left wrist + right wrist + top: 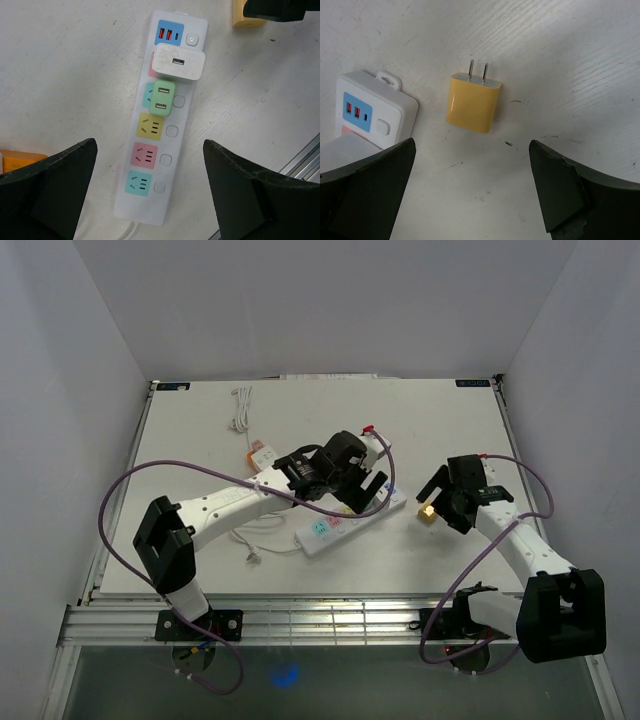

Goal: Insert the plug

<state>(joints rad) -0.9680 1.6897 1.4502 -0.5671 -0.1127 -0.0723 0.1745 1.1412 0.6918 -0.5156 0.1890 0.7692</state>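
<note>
A white power strip [172,150] lies on the table with a white charger [178,64] and a green adapter [162,98] plugged into it. Its yellow, pink and teal sockets are free. My left gripper [150,192] hangs open above the strip's cable end, holding nothing. A yellow plug [472,102] lies flat on the table beside the strip's switch end [375,107], its two prongs pointing away from my right gripper. My right gripper [472,192] is open just short of the plug, not touching it. From above, the plug [428,511] sits under the right gripper [441,500].
An orange adapter [262,453] lies on the table left of my left gripper [362,492]. A coiled white cable [240,408] rests near the back edge. The strip's white cord [262,540] trails to the left. White walls enclose the table on three sides.
</note>
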